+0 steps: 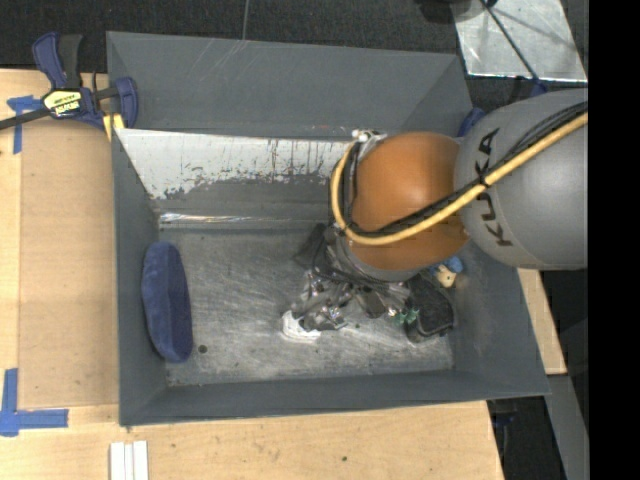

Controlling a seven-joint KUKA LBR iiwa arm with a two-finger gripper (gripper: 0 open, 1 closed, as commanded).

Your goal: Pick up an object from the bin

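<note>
— Beneath the gripper [330, 296], what do I have?
— A small tangled heap [325, 318]: a white scrap [298, 326] right at it, a black lump [432, 315] just beside. Released or clenched, I cannot tell.
— Then I'd confirm the grip before lifting straight up, so nothing snags. The blue oblong pad [167, 301] lies well apart.
</note>
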